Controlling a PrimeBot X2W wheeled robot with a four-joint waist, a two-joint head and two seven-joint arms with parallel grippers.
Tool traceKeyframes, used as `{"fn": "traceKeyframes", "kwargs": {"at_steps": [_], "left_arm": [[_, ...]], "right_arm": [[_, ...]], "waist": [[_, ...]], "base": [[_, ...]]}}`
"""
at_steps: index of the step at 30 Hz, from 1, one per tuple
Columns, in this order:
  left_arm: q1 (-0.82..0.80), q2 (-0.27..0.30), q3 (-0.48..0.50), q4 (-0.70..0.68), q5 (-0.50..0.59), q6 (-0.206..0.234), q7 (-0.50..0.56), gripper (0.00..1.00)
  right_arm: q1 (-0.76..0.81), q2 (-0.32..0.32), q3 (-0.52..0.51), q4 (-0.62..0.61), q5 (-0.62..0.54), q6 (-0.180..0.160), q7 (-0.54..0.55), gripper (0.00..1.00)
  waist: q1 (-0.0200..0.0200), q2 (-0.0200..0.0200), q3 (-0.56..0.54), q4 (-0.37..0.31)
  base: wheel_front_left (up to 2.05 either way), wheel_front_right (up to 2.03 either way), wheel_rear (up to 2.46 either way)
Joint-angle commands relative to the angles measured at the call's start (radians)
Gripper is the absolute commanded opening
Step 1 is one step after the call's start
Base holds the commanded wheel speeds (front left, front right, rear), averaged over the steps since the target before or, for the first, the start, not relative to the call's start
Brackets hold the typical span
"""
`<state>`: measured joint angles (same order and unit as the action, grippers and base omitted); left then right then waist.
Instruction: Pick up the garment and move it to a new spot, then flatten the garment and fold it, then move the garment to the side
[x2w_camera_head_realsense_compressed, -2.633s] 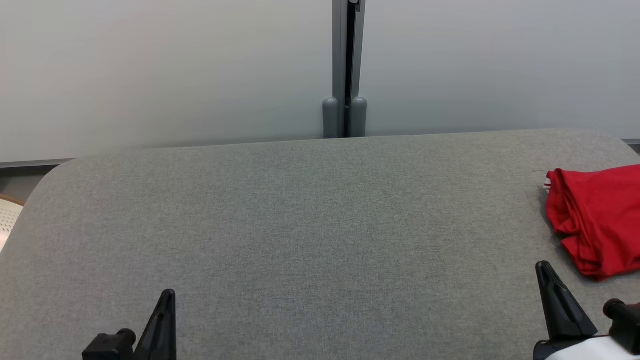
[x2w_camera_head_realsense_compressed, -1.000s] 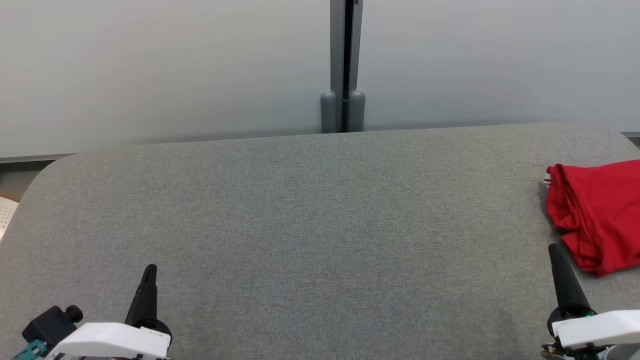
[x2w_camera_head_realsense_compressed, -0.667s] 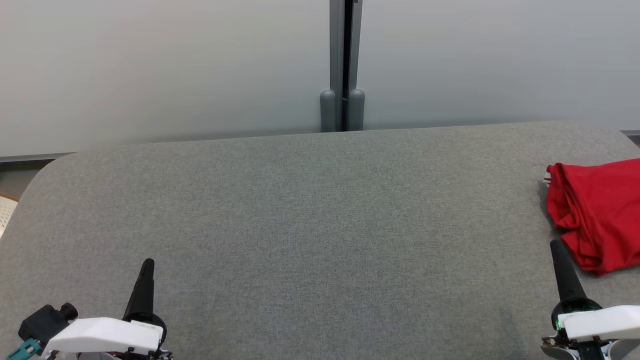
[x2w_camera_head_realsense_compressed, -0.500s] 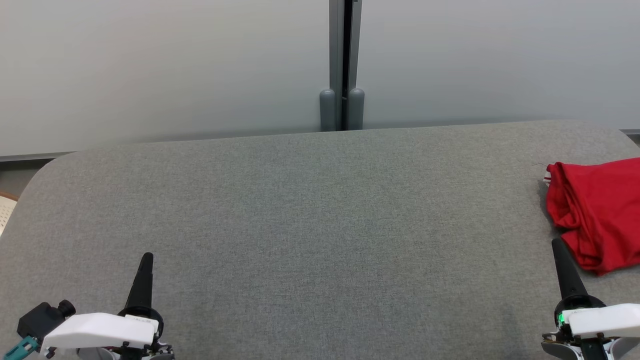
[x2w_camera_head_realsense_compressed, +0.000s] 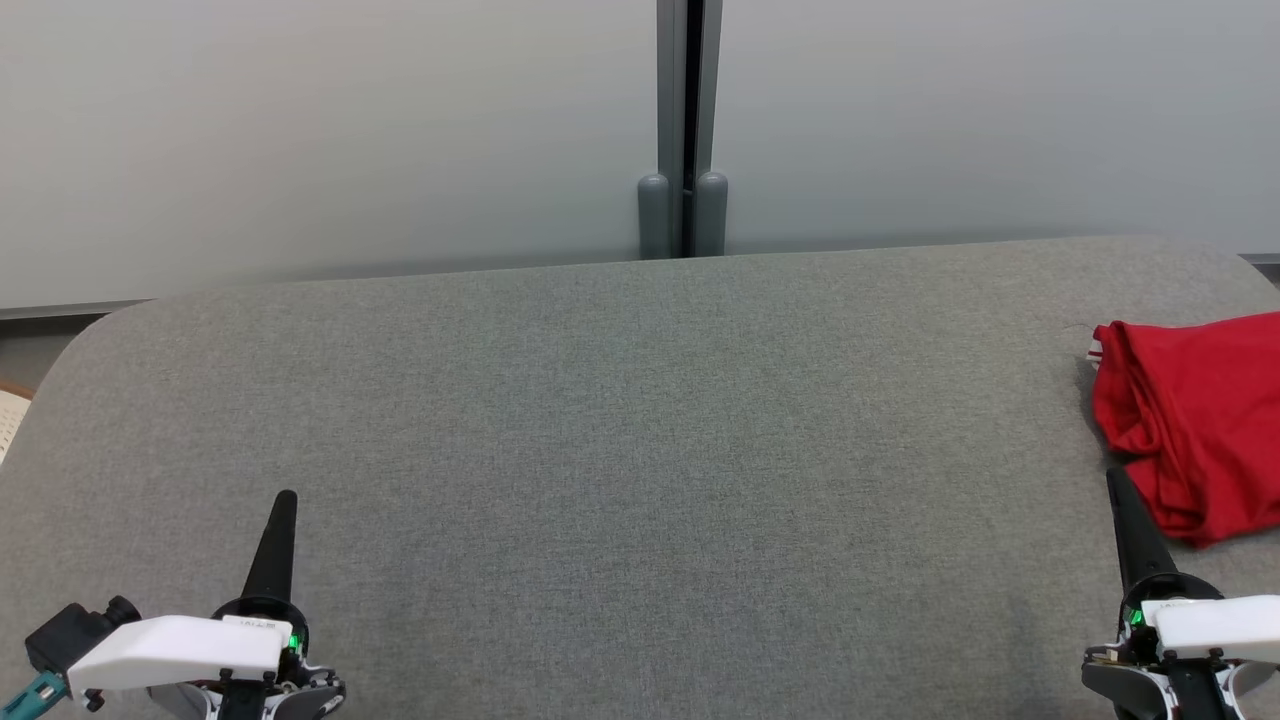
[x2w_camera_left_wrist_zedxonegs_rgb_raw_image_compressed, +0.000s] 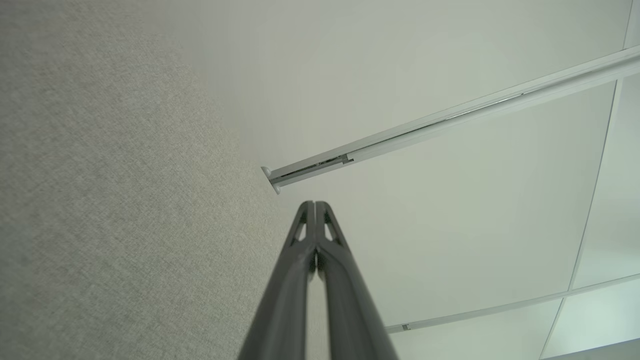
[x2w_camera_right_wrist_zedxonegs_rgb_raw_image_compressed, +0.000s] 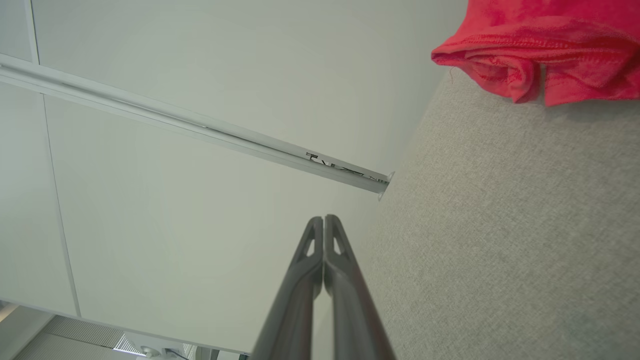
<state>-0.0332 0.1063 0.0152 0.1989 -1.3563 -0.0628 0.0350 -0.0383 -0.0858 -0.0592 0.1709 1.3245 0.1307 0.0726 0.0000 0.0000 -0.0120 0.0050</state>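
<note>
The garment (x2w_camera_head_realsense_compressed: 1195, 420) is a red folded bundle lying at the right edge of the grey table (x2w_camera_head_realsense_compressed: 640, 420), partly cut off by the head view's right border. It also shows in the right wrist view as a red garment (x2w_camera_right_wrist_zedxonegs_rgb_raw_image_compressed: 540, 50) at the top right. My right gripper (x2w_camera_head_realsense_compressed: 1114, 478) is shut and empty, its tip just left of the garment's near corner, apart from it. My left gripper (x2w_camera_head_realsense_compressed: 286, 498) is shut and empty over the table's near left. In the wrist views the left gripper (x2w_camera_left_wrist_zedxonegs_rgb_raw_image_compressed: 315, 204) and right gripper (x2w_camera_right_wrist_zedxonegs_rgb_raw_image_compressed: 324, 218) have their fingers pressed together.
A pale wall with a grey vertical post (x2w_camera_head_realsense_compressed: 684, 130) stands behind the table's far edge. The table's corners are rounded. A piece of a pale perforated object (x2w_camera_head_realsense_compressed: 8, 415) shows beyond the left edge.
Both grippers have moved a little in the head view, with more of their white wrists showing. The scene has shifted slightly with the camera. The garment lies as before.
</note>
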Motion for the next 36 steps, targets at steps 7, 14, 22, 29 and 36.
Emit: {"fn": "traceKeyframes", "kwargs": {"at_steps": [7, 14, 22, 29, 36], "left_arm": [[-0.038, -0.007, 0.023, 0.007, -0.063, -0.021, 0.014, 0.00], [-0.049, -0.016, 0.038, 0.017, -0.120, -0.035, 0.028, 0.00], [-0.060, -0.024, 0.052, 0.026, -0.164, -0.046, 0.038, 0.00], [-0.067, -0.031, 0.064, 0.034, -0.206, -0.057, 0.050, 0.00], [-0.077, -0.039, 0.077, 0.042, -0.247, -0.066, 0.060, 0.00]], "right_arm": [[-0.029, 0.003, -0.012, 0.013, 0.072, 0.000, 0.009, 0.00], [-0.041, 0.008, -0.018, 0.029, 0.133, 0.000, 0.014, 0.00], [-0.051, 0.012, -0.024, 0.043, 0.184, 0.000, 0.018, 0.00], [-0.061, 0.016, -0.030, 0.056, 0.231, 0.000, 0.023, 0.00], [-0.069, 0.020, -0.036, 0.067, 0.277, 0.000, 0.026, 0.00]], "waist": [[0.0000, 0.0000, 0.003, -0.001], [0.0000, 0.0000, 0.006, -0.002], [0.0000, 0.0000, 0.008, -0.003], [0.0000, 0.0000, 0.011, -0.003], [0.0000, 0.0000, 0.013, -0.004]], "base": [[0.00, 0.00, 0.00], [0.00, 0.00, 0.00], [0.00, 0.00, 0.00], [0.00, 0.00, 0.00], [0.00, 0.00, 0.00]]}}
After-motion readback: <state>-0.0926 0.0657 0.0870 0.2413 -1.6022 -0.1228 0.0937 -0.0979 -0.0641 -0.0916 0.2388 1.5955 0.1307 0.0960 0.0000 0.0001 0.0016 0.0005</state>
